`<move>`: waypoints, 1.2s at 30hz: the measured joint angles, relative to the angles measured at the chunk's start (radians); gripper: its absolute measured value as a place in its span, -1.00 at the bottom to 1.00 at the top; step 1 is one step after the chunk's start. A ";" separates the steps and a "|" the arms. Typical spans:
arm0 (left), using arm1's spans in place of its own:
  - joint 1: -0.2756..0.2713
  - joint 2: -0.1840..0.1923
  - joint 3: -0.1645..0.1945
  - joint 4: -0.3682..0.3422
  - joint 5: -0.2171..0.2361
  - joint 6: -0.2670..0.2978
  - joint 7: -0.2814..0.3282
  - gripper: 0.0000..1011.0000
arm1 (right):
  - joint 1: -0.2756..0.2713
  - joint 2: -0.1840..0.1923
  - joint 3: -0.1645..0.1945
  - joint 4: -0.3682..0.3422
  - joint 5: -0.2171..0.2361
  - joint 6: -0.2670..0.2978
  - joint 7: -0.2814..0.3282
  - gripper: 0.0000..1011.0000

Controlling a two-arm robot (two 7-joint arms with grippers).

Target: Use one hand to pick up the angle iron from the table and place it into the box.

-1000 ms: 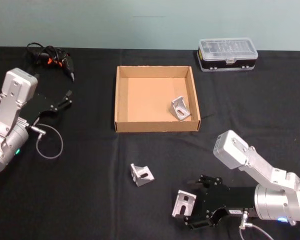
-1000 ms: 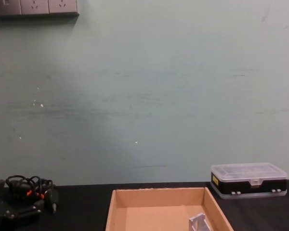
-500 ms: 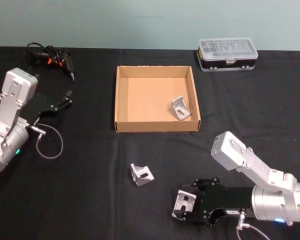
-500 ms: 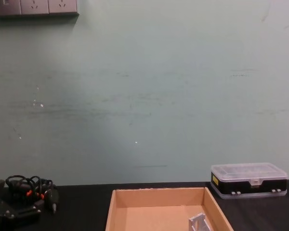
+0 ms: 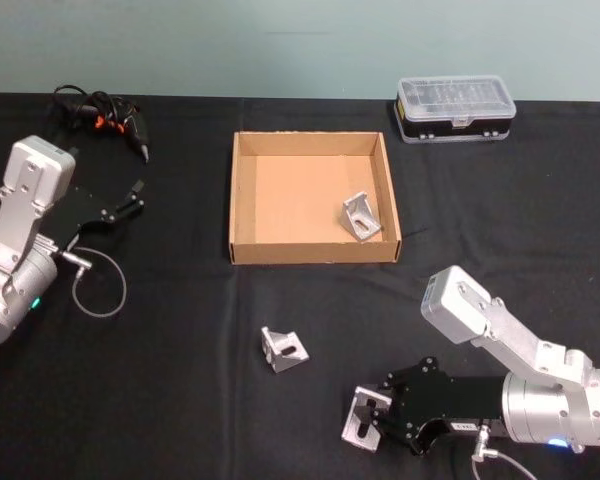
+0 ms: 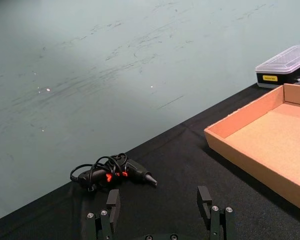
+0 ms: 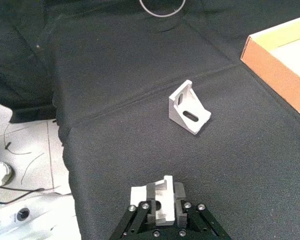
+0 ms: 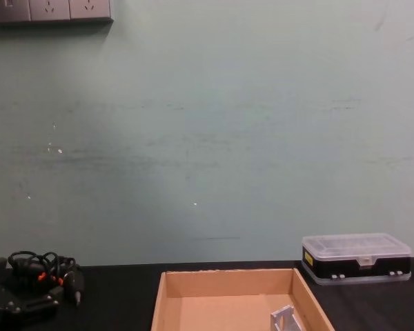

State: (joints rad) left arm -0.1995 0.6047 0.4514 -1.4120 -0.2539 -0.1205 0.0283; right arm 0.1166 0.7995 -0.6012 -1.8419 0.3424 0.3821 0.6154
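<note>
clear-lidded plastic case (image 5: 456, 109) at the back right; black corded tool (image 5: 105, 118) at the back left

Not much to read here, honestly. The only label-looking thing is a little yellow sticker (image 6: 269, 78) on the black base of the clear-lidded plastic case (image 6: 286, 66) at the back of the bench (image 5: 180, 380). It has some dark print on it, but it's way too small to make out. The chest view shows the same sticker, just as illegible.
</note>
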 joint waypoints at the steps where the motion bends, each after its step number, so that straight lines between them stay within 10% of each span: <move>1: 0.000 0.000 0.000 0.000 0.000 0.000 0.000 1.00 | 0.000 0.000 0.000 0.000 -0.001 -0.001 0.000 -0.55; 7: 0.000 0.000 0.000 0.000 0.000 0.000 0.000 1.00 | -0.004 0.001 0.000 0.000 -0.002 -0.002 0.000 -0.84; 21: 0.000 0.000 0.000 0.000 0.000 0.000 0.000 1.00 | -0.015 0.005 0.022 -0.033 -0.008 -0.013 -0.015 -0.84; 36: 0.000 0.000 0.000 0.000 0.000 0.000 0.000 1.00 | -0.070 0.057 0.192 -0.191 0.076 -0.050 -0.091 -0.84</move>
State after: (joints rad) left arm -0.1995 0.6047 0.4513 -1.4120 -0.2539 -0.1205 0.0283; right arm 0.0471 0.8566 -0.4089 -2.0325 0.4187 0.3326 0.5245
